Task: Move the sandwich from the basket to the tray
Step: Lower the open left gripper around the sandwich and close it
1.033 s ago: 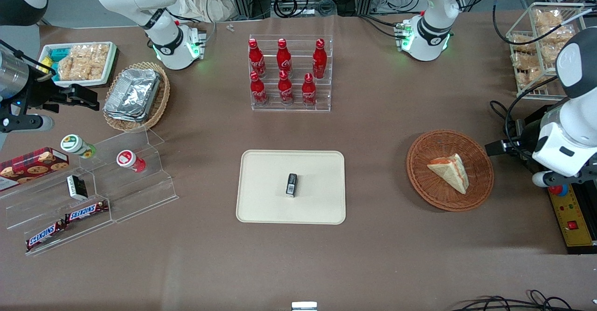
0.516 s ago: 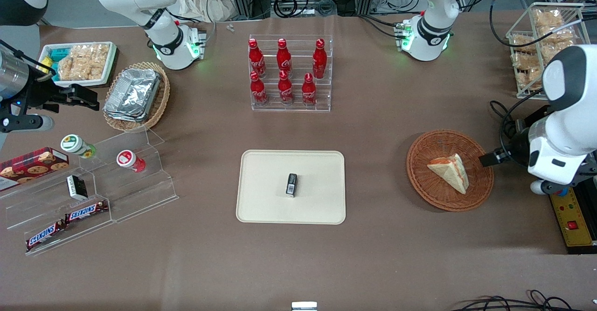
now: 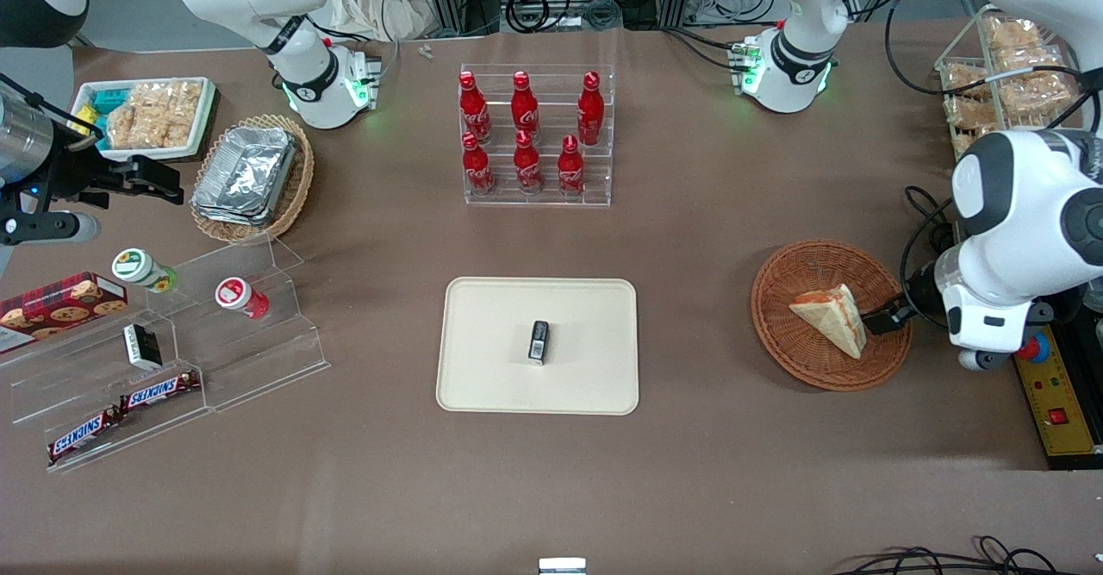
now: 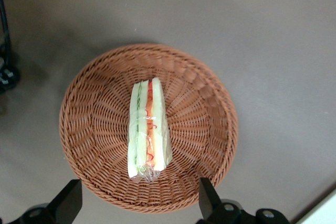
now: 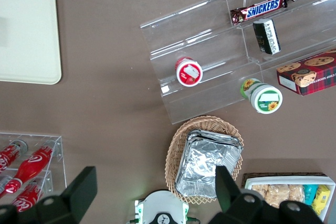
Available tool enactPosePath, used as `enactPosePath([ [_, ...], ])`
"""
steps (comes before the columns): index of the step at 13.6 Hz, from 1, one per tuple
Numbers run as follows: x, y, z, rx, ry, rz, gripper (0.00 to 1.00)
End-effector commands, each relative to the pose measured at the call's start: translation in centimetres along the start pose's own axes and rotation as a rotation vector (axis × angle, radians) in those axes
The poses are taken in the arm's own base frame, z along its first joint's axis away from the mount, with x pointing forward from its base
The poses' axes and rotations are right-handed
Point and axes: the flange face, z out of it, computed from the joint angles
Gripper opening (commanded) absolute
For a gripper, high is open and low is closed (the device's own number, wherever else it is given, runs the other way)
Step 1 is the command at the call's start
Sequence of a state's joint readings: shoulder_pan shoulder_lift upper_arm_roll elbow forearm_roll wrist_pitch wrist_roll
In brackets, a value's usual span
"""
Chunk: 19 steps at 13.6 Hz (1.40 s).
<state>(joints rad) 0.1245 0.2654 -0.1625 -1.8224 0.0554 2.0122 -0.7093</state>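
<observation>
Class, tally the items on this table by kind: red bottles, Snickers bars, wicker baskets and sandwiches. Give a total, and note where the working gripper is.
Red bottles: 6
Snickers bars: 2
Wicker baskets: 2
Sandwiches: 1
Total: 11
The gripper hangs open above the reddish-brown basket, over the sandwich.

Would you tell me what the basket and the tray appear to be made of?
The basket looks like woven wicker, reddish-brown, with ribbed strands. The tray seems matte cream plastic or moulded fibre, smooth and unglossy. The tool hangs open above the basket's rim, near the sandwich.
</observation>
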Motion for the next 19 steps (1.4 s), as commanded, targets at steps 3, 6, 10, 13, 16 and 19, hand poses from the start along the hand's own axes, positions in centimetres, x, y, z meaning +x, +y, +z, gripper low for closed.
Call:
enactPosePath([
  [3,-0.3,-0.4,5.0,0.033,-0.028,-0.143,1.00],
  [6,0.0,0.2,7.0,0.028,-0.028,-0.234,1.00],
  [10,-1.0,-0.3,10.0,0.035,-0.038,-0.239,1.00],
  [13,-2.1,-1.4,12.4,0.040,-0.044,-0.240,1.00],
  [16,-2.1,-1.8,13.3,0.041,-0.045,-0.246,1.00],
  [19,-2.4,-1.9,15.0,0.025,-0.038,-0.244,1.00],
])
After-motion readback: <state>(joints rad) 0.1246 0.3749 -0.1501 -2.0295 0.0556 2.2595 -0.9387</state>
